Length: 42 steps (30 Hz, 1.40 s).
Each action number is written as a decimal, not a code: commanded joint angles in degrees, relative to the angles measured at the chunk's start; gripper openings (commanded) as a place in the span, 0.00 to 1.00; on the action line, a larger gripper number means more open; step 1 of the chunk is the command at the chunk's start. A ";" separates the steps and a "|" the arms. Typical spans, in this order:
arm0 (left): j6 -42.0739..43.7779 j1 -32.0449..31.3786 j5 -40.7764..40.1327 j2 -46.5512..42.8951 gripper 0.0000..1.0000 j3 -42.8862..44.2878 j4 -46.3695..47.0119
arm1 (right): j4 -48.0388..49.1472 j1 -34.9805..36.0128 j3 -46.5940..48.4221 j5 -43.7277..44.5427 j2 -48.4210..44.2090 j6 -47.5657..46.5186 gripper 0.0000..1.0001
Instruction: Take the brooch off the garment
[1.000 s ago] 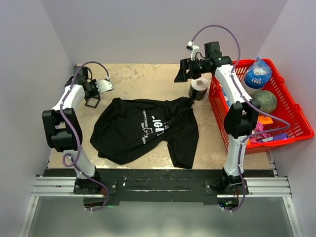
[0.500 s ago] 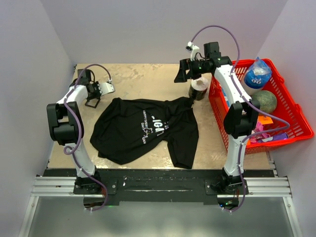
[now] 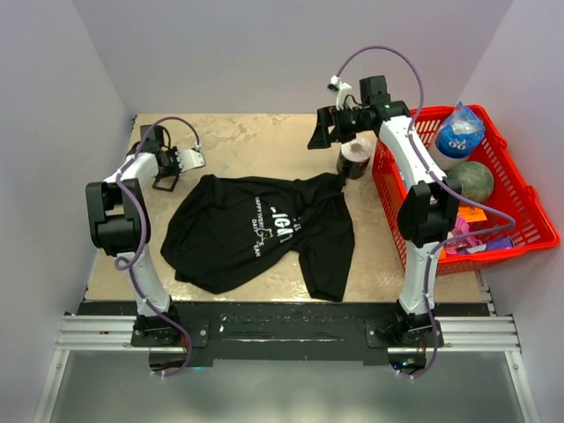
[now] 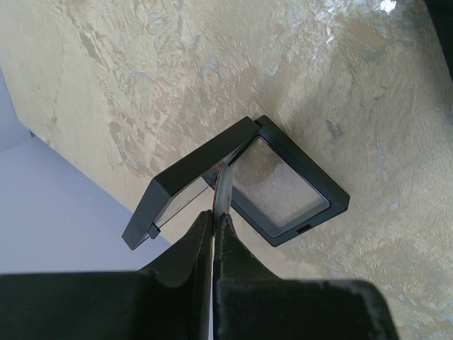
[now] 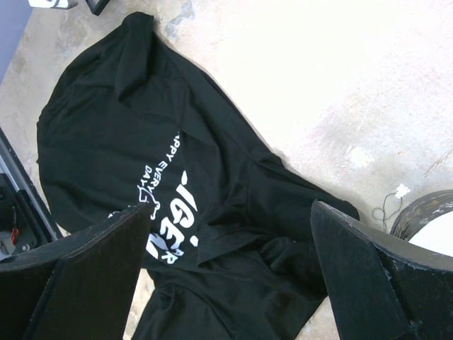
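Mottled beige tabletop (image 3: 256, 141), purple walls (image 3: 264, 53). The brooch (image 4: 202, 161) is sitting off the garment (image 3: 256, 233), near its far-left sleeve. It's at an open black case, with the hinge pointing up in the left wrist view. The left gripper (image 4: 218, 216) is pinching it tight there, contact half hidden. The right gripper (image 5: 230, 276) is hanging wide open over bare table behind the garment.

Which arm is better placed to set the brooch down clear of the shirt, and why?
Left. The left gripper is shut on the brooch, which is off the shirt and at an open black case. The right gripper is open and empty, at the shirt's other side.
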 commanded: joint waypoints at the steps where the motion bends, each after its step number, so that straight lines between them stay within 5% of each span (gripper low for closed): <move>1: 2.19 0.42 -0.17 -1.17 0.00 -1.29 2.22 | 1.29 0.18 1.74 0.22 1.20 0.17 0.99; 13: 2.46 0.51 -0.17 -3.89 0.01 -6.04 4.41 | 0.94 0.18 1.57 -0.22 1.20 -0.27 0.99; 16: 2.28 0.42 -0.43 -5.65 0.28 -8.14 5.29 | 1.11 0.18 0.78 -0.31 0.68 -0.45 0.99; 27: -3.41 0.42 3.07 -11.80 0.46 -9.03 2.40 | 0.41 0.27 1.57 -0.57 0.67 -0.44 0.99; 33: -9.05 1.12 3.59 -16.71 0.67 -1.74 -7.78 | -1.61 0.18 4.11 7.30 -1.69 -0.46 0.99; 35: -10.80 1.48 5.88 -20.04 0.99 0.28 -13.06 | -1.17 0.18 4.55 12.76 -2.84 2.52 0.99; 38: -16.76 0.43 12.47 -24.26 0.99 0.82 -15.81 | -0.03 0.18 5.25 22.70 -4.86 6.05 0.99; 42: -39.46 -3.00 18.79 -25.16 0.99 2.57 -7.14 | 1.81 0.18 9.38 29.83 -6.09 6.14 0.99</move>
